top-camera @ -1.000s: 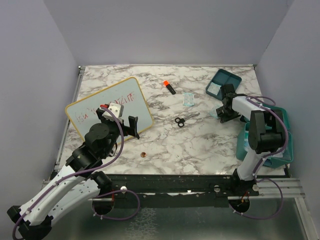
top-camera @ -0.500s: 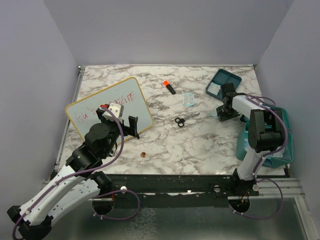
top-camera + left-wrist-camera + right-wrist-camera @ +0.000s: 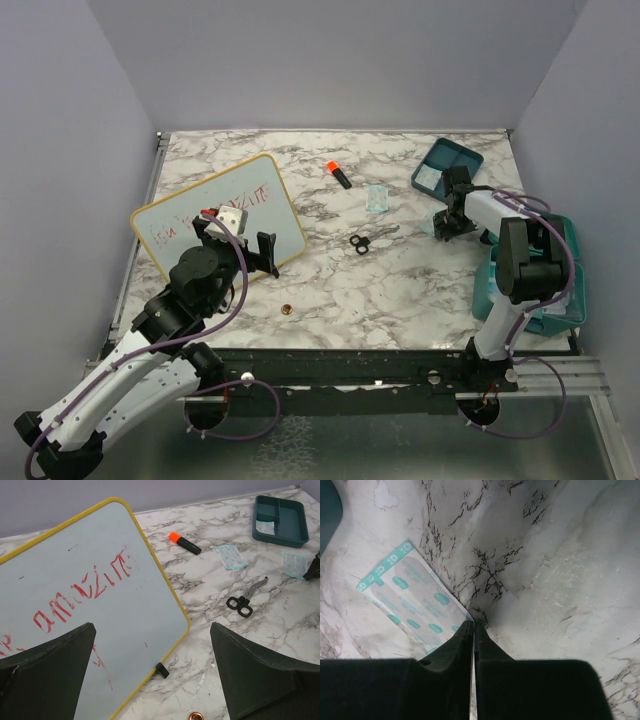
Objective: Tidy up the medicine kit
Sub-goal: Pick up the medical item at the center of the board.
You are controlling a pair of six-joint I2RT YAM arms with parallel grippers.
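A white marble table (image 3: pixel 420 290) seen from above, closed in by plain lilac walls (image 3: pixel 350 60) at 9, 12 and 3 o'clock; the broad open stretch of marble lies at the centre and toward 6 o'clock, broken only by the scissors and a small copper coin (image 3: pixel 287 310); a yellow-framed whiteboard (image 3: pixel 190 215) with red writing fills the 9 o'clock side, one corner pointing toward the centre; the medicine kit is in two teal parts, its case (image 3: pixel 575 290) at the table's 4 o'clock edge, partly hidden behind the right arm, long axis running 12 to 6, and its divided tray (image 3: pixel 447 165) at 2 o'clock, turned roughly 1 to 7; between them the right gripper (image 3: pixel 473 624) is down on the marble, its jaws pinched together on the corner of a flat green-printed plaster packet (image 3: pixel 410 605); the left gripper (image 3: pixel 152 626) hangs over the whiteboard's near corner, jaws wide apart, holding nothing; near 12 o'clock lie an orange-capped marker (image 3: pixel 338 174) and a second packet (image 3: pixel 376 198), with black-handled scissors (image 3: pixel 360 242) at the centre, each apart from the others.
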